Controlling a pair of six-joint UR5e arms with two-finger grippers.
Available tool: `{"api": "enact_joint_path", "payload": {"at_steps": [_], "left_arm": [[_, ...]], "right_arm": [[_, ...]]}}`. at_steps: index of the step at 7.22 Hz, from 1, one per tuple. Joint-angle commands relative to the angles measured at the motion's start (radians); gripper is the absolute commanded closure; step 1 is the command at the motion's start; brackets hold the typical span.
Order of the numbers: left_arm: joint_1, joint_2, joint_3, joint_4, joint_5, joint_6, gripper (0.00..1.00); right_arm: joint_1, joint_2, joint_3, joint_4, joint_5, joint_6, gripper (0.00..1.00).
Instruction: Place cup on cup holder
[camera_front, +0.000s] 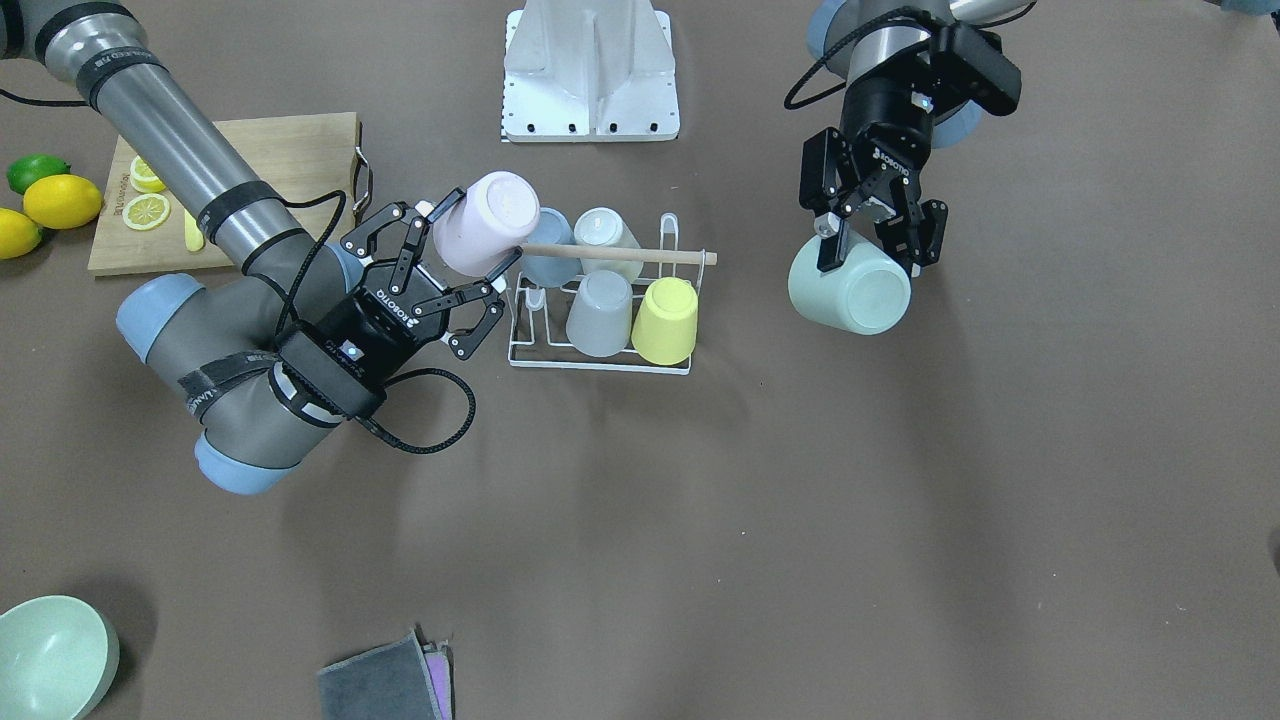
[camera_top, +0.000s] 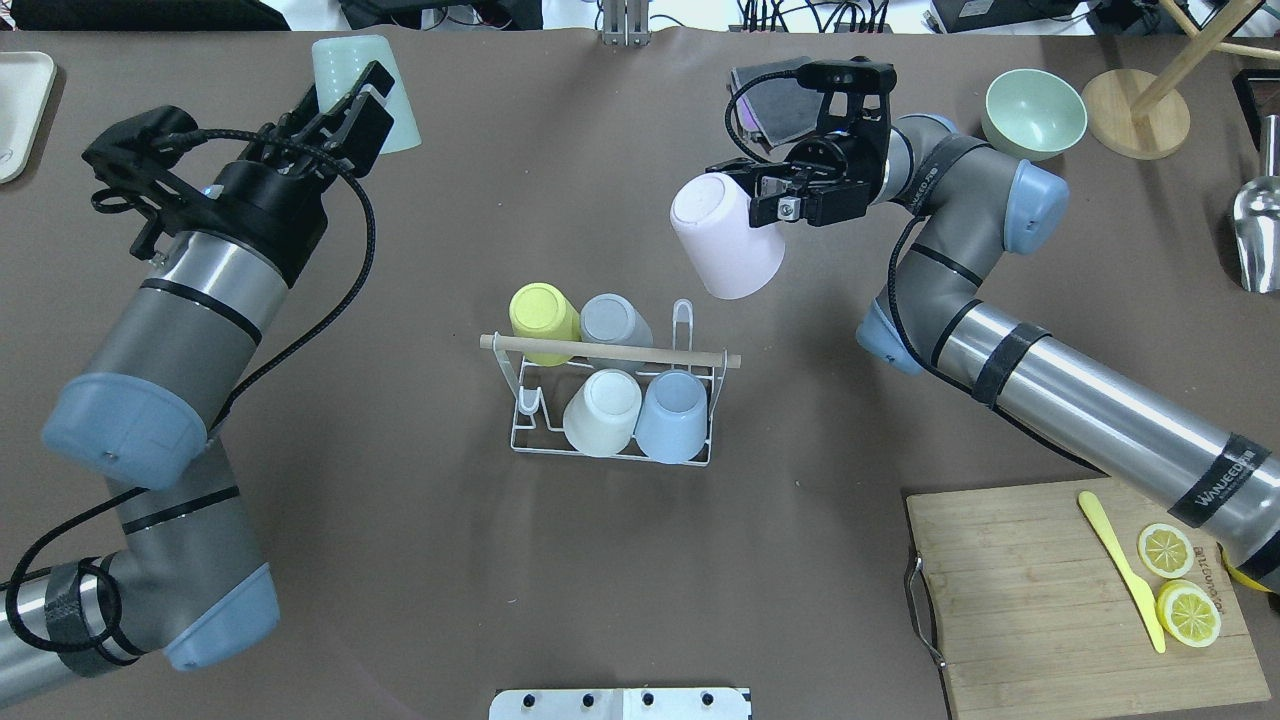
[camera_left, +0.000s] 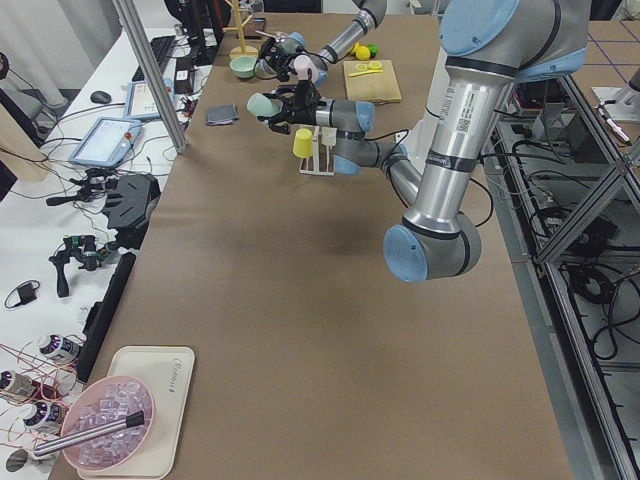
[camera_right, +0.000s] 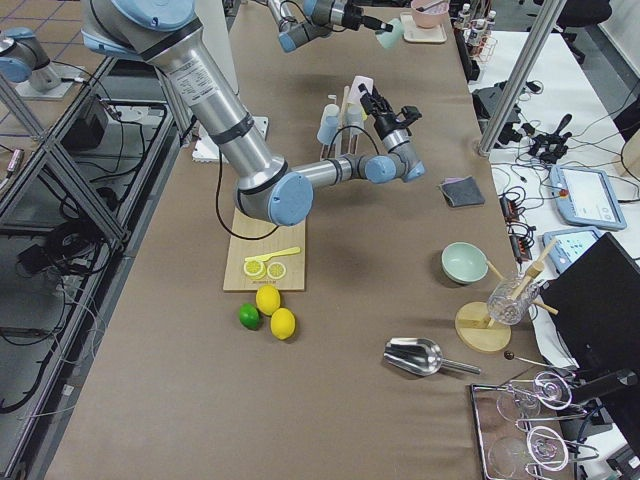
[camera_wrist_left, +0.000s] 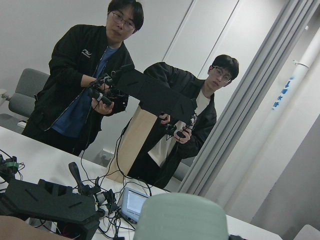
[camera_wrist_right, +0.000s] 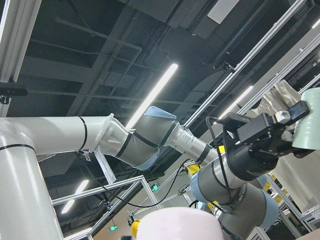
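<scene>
While the right gripper (camera_front: 465, 252) is clasping the pink cup (camera_front: 492, 222) across its mouth and holding it tilted above the worktop (camera_front: 700, 520), the cup holder (camera_front: 528, 335) is standing just beyond that gripper's fingertips, lower down. Its wooden rod (camera_front: 640, 256) is pointing at the pink cup; whether the two are touching cannot be told. A blue cup (camera_front: 550, 265), a cream cup (camera_front: 605, 232), a grey cup (camera_front: 600, 312) and a yellow cup (camera_front: 667, 320) are sitting upside down on the prongs. One bare prong (camera_front: 528, 298) is standing just beside the right gripper. The left gripper (camera_front: 875, 262) is gripping a green cup (camera_front: 850, 292) in the air, well apart from the cup holder.
</scene>
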Motion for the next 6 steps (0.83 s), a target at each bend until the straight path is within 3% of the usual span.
{"api": "enact_joint_path", "payload": {"at_steps": [1,4,6], "left_arm": [[0.093,-0.001,-0.028,-0.002,0.104,0.025,0.57],[0.251,-0.037,-0.023,-0.004,0.258,0.101,0.57],[0.299,-0.053,-0.012,-0.004,0.311,0.103,0.57]], "right_arm": [[-0.003,0.003,-0.017,0.002,0.017,-0.079,0.75],[-0.003,0.003,-0.024,0.001,0.030,-0.163,0.75],[-0.004,0.003,-0.037,-0.001,0.028,-0.169,0.75]]}}
